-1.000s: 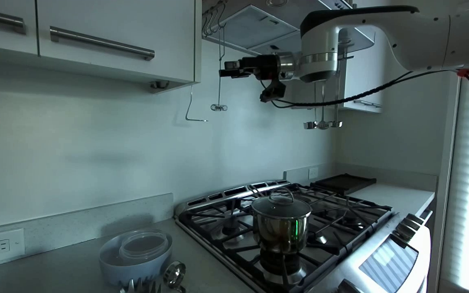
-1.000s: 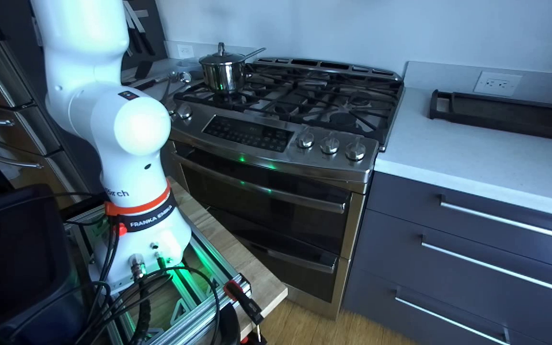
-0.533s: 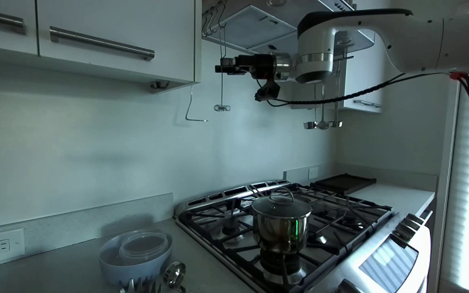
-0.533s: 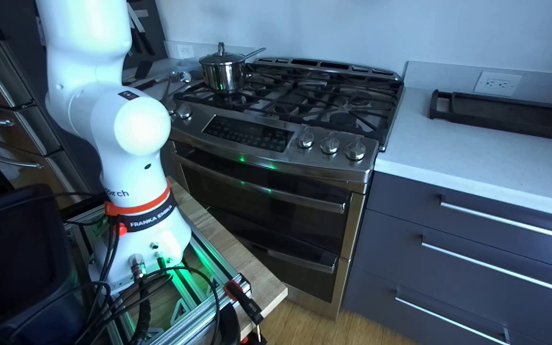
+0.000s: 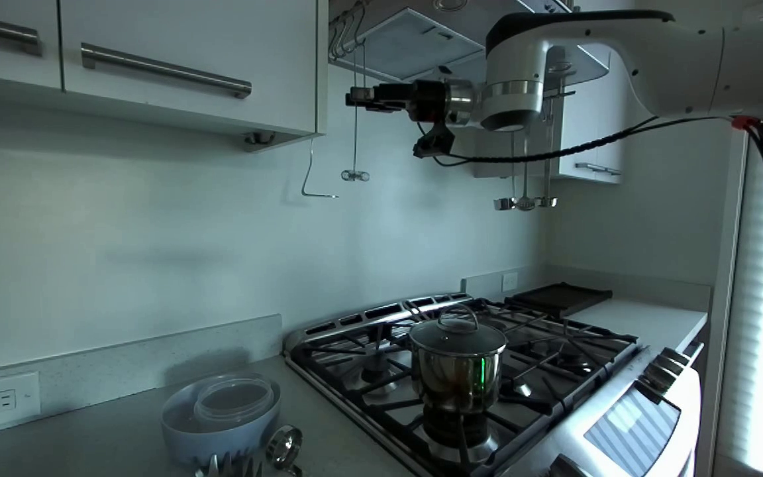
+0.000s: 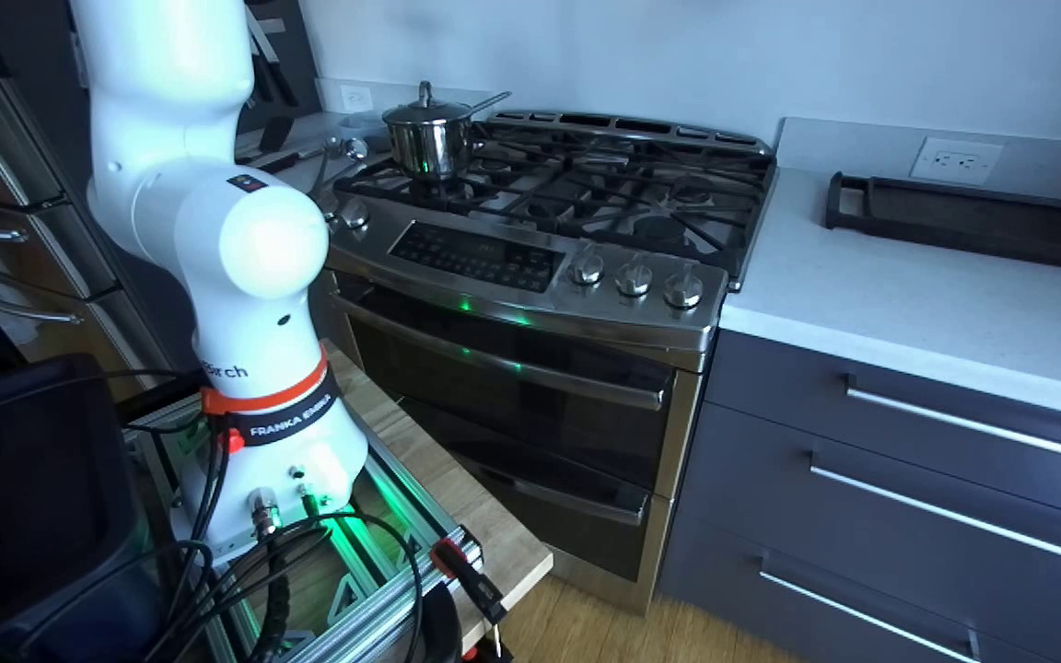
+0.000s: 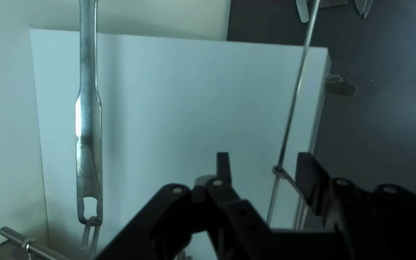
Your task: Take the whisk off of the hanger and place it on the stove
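Observation:
The whisk (image 5: 355,142), a thin metal rod with a small coiled end, hangs upright from a hook of the hanger (image 5: 358,30) under the range hood. My gripper (image 5: 355,97) reaches its upper part from the right. In the wrist view the whisk's rod (image 7: 294,97) runs between the fingers of my gripper (image 7: 264,159). It lies nearer the right finger (image 7: 307,177); a gap shows on either side of the rod. A small wire loop on it extends to that finger. The jaws stand partly open. Below is the stove (image 5: 554,344), also in an exterior view (image 6: 586,184).
A lidded pot (image 5: 457,371) stands on a stove burner. A flat metal utensil (image 7: 89,119) hangs beside the gripper, and shorter utensils (image 5: 525,202) hang farther off. A bent wire hook (image 5: 306,179) hangs near the cabinet (image 5: 189,40). A bowl (image 5: 222,430) sits on the counter.
The gripper has moved slightly left and up in an exterior view, and its fingers look nearer together. The whisk swung a little right, then back left, still on its hook.

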Controlling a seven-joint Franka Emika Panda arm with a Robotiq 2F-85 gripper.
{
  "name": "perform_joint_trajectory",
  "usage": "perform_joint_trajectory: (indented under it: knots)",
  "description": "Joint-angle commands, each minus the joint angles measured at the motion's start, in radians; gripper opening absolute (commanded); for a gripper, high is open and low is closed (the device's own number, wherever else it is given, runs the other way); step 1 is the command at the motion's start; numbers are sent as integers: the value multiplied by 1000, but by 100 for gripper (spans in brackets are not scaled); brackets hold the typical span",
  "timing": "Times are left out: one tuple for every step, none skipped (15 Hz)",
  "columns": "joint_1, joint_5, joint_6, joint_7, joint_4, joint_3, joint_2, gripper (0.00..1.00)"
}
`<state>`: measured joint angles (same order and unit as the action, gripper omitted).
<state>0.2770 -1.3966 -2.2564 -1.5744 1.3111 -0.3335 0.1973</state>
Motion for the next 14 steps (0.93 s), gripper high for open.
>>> perform_joint_trajectory:
  knots:
    - [-3,-26,4,-33,-9,-5,7,21]
    - [-3,-25,5,-32,-9,-5,7,13]
    - [-3,-25,5,-31,-10,-4,7,6]
    - [-3,-25,4,-32,-10,-4,7,1]
    - [-3,-25,2,-32,-11,-4,7,0]
    - [-3,-26,1,-31,-12,-4,7,0]
    - [-2,-26,-2,-31,-13,-5,7,3]
    - [-2,-27,-4,-31,-13,-5,8,2]
    - [-1,-30,-8,-31,-13,-6,7,2]
    - [0,-32,-12,-31,-13,-7,7,2]
    - [1,-39,-15,-31,-14,-8,6,2]
    - [3,-46,-24,-32,-14,-10,4,2]
    - [3,-56,-28,-33,-15,-12,3,2]
    - [4,-68,-38,-35,-16,-15,0,2]
